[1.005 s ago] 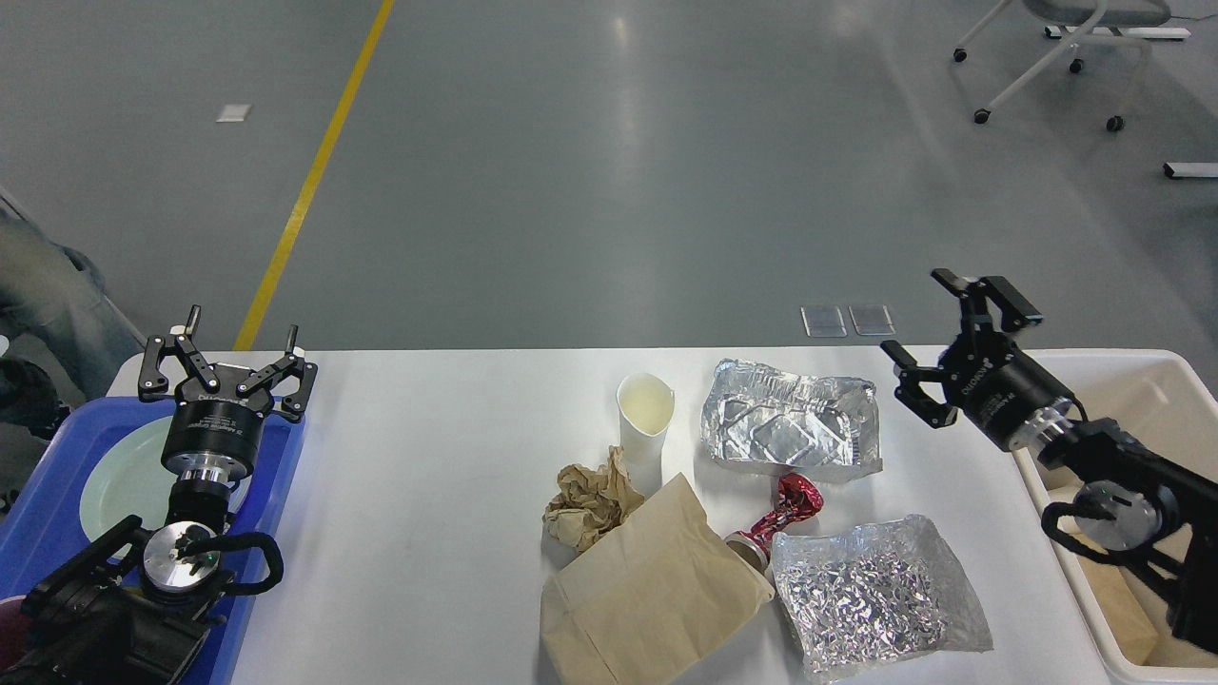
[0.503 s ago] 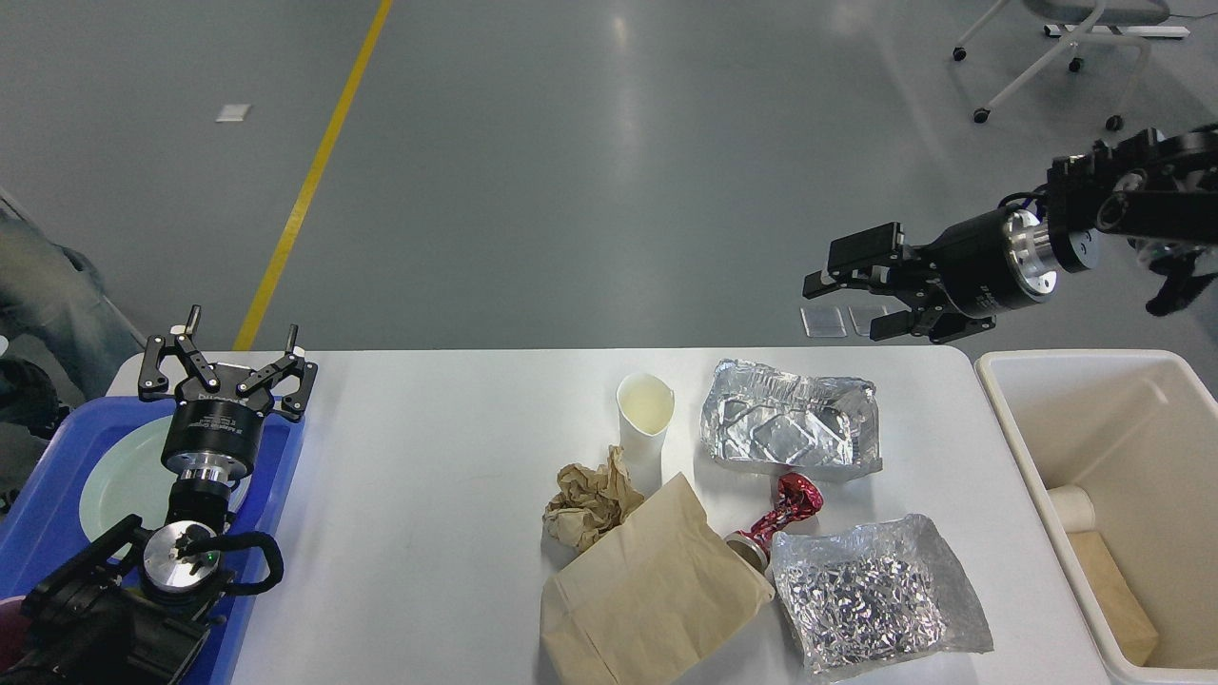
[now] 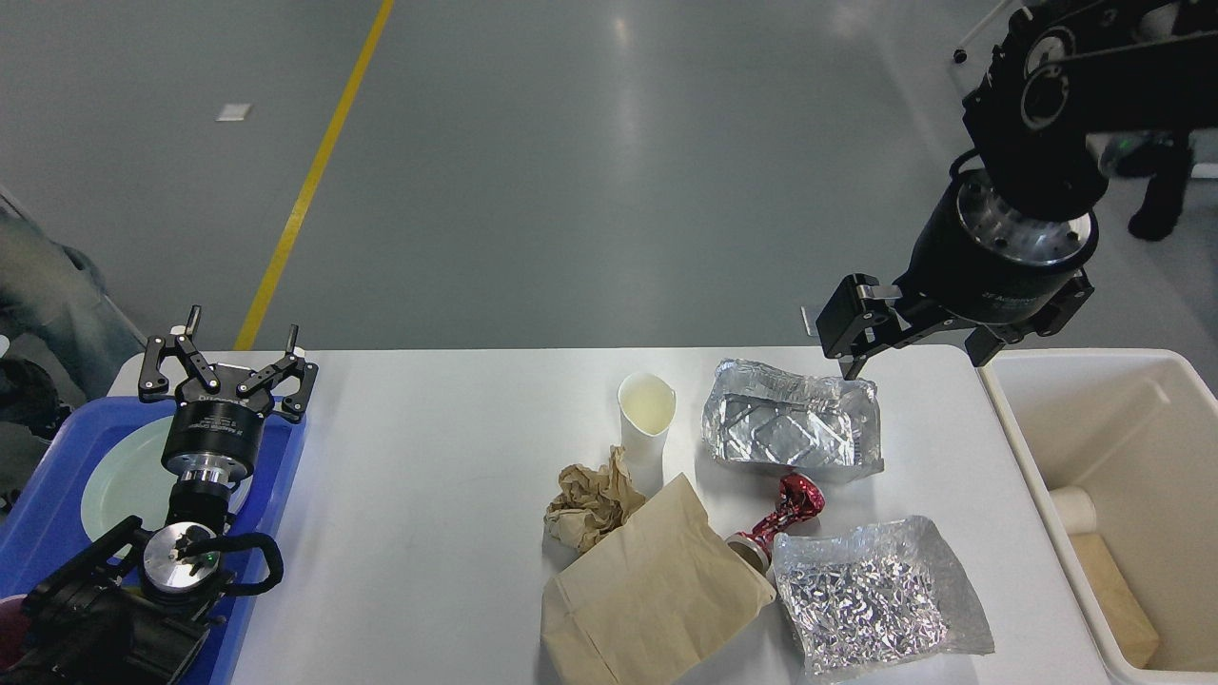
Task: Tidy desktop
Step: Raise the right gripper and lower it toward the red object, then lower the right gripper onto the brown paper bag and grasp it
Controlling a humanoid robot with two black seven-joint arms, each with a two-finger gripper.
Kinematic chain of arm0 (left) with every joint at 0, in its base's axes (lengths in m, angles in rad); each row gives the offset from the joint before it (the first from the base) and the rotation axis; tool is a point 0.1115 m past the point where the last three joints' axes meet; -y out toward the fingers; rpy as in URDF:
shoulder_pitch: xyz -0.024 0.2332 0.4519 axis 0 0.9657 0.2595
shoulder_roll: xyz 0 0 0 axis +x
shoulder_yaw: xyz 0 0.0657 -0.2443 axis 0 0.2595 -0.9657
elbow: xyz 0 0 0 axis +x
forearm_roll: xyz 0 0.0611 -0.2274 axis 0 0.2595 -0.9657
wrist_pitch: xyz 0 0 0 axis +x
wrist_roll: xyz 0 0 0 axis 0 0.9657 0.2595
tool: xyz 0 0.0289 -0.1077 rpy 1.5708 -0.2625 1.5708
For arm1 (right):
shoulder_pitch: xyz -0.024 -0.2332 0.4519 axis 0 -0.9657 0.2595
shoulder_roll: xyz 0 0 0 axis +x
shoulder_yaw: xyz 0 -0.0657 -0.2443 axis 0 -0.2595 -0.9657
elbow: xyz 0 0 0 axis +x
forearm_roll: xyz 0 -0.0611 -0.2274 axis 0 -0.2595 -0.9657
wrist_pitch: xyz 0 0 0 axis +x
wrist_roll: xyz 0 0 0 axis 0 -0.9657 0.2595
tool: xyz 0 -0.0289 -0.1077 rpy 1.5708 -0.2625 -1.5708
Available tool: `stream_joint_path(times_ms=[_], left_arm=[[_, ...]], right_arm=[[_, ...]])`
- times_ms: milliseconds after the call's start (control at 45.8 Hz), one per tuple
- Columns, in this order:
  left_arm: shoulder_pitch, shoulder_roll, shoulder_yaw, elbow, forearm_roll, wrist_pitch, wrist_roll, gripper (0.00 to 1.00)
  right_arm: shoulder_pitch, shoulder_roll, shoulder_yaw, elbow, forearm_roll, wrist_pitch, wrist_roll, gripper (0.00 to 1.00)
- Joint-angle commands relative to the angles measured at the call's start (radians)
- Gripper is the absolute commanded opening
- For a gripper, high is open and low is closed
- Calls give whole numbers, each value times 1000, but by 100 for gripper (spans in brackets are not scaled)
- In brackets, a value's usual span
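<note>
The white desktop carries litter in its middle and right part: a white paper cup, a crumpled brown paper ball, a brown paper bag, a crushed red can, a foil tray and a crumpled foil sheet. My right gripper hangs open and empty, fingers down, above the desktop's far right edge, just right of the foil tray. My left gripper is open and empty over the blue tray.
A blue plastic tray with a pale green plate sits at the left edge. A cream bin stands at the right with a white tube and a wooden block inside. An office chair stands far back right.
My right arm swung up from above the bin, left over the desktop's far edge, then turned its open gripper downward beside the foil tray. The left arm has not moved.
</note>
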Motion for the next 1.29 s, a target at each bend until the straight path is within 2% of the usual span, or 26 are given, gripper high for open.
stream_joint_path(times_ms=[0,262,371,459,568,656,721,808,874,1093,1267], left_arm=[[0,0,0,0,0,0,0,96],[-3,0,0,0,0,1,0,96],[0,0,0,0,0,0,0,96],[0,0,0,0,-1,0,0,96],[0,0,0,0,0,0,0,96],[0,0,0,0,0,0,0,96],[-3,0,0,0,0,0,0,96],[-3,0,0,0,0,0,0,96],[-3,0,0,0,0,0,0,96],[-3,0,0,0,0,1,2,96],[-3,0,0,0,0,0,2,96]], right_arm=[[57,12,2,25,45,40,-5,100],[33,-18,27,21,69,90,12,100],[-93,-11,130,7,230,66,29,100],[-240,12,212,-24,348,-40,21,100],[-446,75,289,-53,418,-280,4,100],[-582,113,340,-90,425,-472,-51,100],[-661,144,378,-119,424,-592,-139,100],[-782,201,462,-189,421,-696,-270,100],[-871,235,531,-245,415,-750,-333,100],[-1057,282,650,-525,424,-758,-336,100],[-1113,330,651,-616,402,-758,-335,100]])
